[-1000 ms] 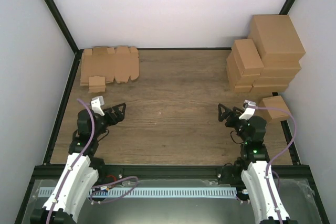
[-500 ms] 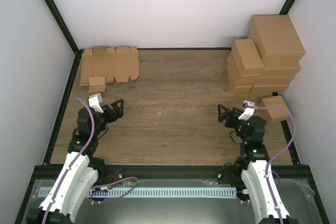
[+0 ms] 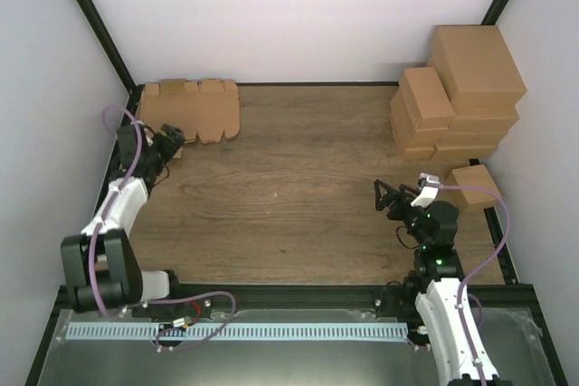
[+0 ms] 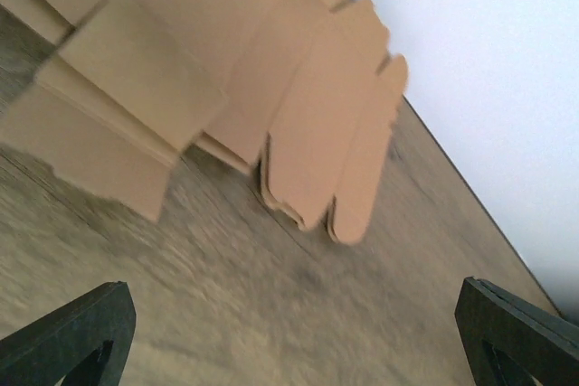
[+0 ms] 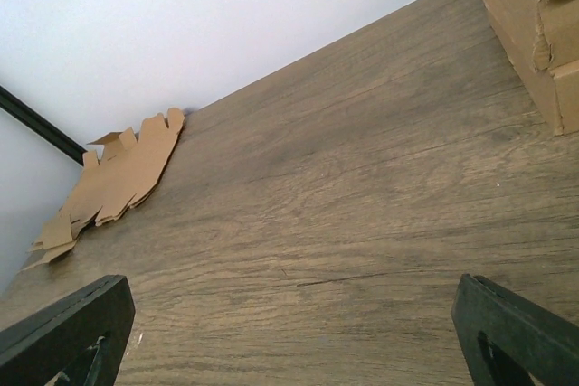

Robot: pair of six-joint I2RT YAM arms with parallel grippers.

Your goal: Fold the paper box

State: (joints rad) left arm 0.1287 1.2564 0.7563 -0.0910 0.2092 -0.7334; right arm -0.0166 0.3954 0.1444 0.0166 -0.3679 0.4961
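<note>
Wooden tabletop (image 3: 298,187) carries the paper box (image 4: 127,88) at upper left, against the pile of blanks (image 3: 194,106), so we position the left gripper (image 3: 172,139) there, jaws spread to take it, while the right gripper (image 3: 387,196) idles open at lower right.

You see the paper box (image 4: 122,88): thin, flat, plain brown die-cut cardboard, unfolded, jutting from the near edge of the stack of blanks (image 4: 308,142), touching it.

Top: high behind the arm bases, looking down on the whole table (image 3: 298,214). Left wrist: rides left gripper (image 3: 172,139), low, close on cardboard blanks (image 4: 226,70). Right wrist: rides right gripper (image 3: 379,196), low, same blanks far across.
</note>
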